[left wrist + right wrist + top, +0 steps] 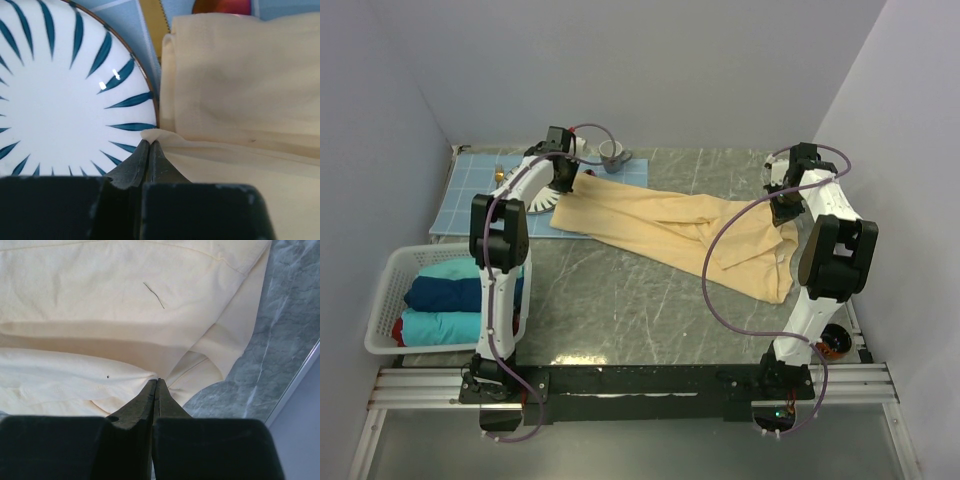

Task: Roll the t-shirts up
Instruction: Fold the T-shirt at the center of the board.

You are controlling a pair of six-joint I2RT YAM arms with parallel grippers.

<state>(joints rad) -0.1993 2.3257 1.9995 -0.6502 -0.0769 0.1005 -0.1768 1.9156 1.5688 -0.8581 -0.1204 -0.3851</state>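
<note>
A pale yellow t-shirt (pixel 670 228) lies folded into a long band across the marble table. My left gripper (pixel 563 182) is at its far left end, shut on a pinch of the yellow cloth (pixel 150 134) right beside the plate. At the right end my right gripper (pixel 783 210) is shut on a fold of the same t-shirt (pixel 125 340), with the cloth bunched at the fingertips. In a basket at the left lie rolled teal t-shirts (pixel 445 325) and a navy one (pixel 455 293).
A white plate with blue streaks (pixel 55 100) sits on a light blue grid placemat (pixel 480 190) at the back left, with a cup (pixel 612 155) behind it. The white basket (pixel 390 300) stands at the left edge. Walls close in on three sides.
</note>
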